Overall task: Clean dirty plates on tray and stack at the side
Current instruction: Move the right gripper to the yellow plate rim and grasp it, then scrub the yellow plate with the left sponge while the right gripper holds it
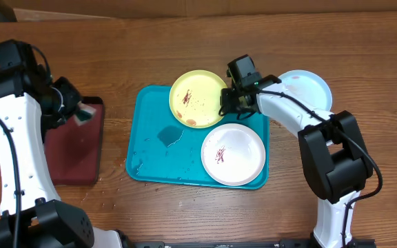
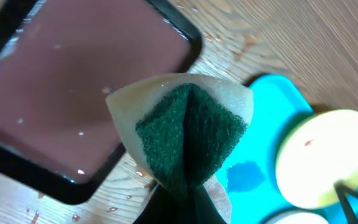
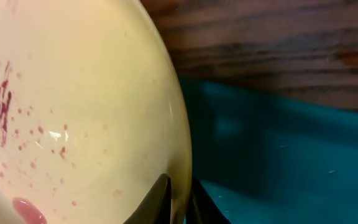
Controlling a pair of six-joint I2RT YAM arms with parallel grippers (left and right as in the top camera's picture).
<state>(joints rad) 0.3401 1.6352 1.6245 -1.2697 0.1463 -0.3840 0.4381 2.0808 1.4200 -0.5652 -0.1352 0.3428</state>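
The lime-green plate (image 1: pixel 197 98) with reddish smears sits tilted at the far edge of the turquoise tray (image 1: pixel 156 165). My right gripper (image 1: pixel 225 105) is shut on its right rim; the wrist view shows the plate (image 3: pixel 73 106) with its rim between the fingers (image 3: pixel 180 196). The white plate (image 1: pixel 233 154) with a red smear lies on the tray's right side. The pale blue plate (image 1: pixel 307 87) lies on the table right of the tray. My left gripper (image 1: pixel 80 114) is shut on a green-and-pale sponge (image 2: pixel 188 127) over the maroon tray's corner.
A black-rimmed maroon tray (image 1: pixel 74 148) lies left of the turquoise tray and also shows in the left wrist view (image 2: pixel 73 93). Water drops and a wet patch (image 1: pixel 167 136) lie on the turquoise tray. Droplets dot the wood near the maroon tray.
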